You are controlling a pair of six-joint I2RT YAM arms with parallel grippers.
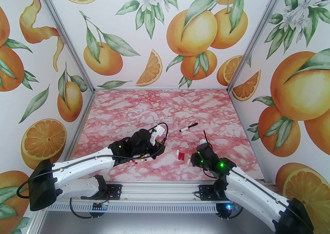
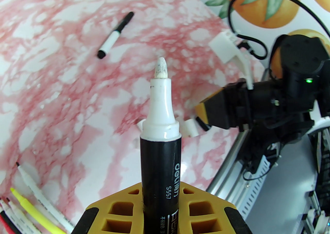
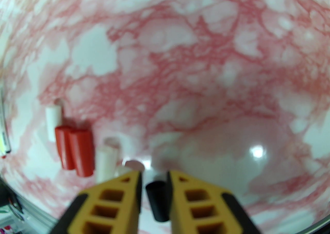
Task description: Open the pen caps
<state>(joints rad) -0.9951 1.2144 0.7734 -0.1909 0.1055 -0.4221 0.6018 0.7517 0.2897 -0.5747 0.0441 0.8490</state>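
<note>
Pen caps [image 3: 77, 150], smooth stubby plastic cylinders, lie on glossy marbled table [image 3: 206, 73].

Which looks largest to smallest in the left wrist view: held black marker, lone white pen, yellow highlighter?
1. Black marker, though nearest the camera.
2-3. Yellow highlighter and white pen look alike; unranked.

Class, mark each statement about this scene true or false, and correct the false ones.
1. The left gripper holds a black marker with its tip bare. True.
2. Between the fingers of the right gripper sits a black cap. True.
3. Two blue caps lie side by side on the table. False: they are red caps.
4. The pen lying alone farther out on the table is yellow. False: that lone pen is white with black ends.
</note>
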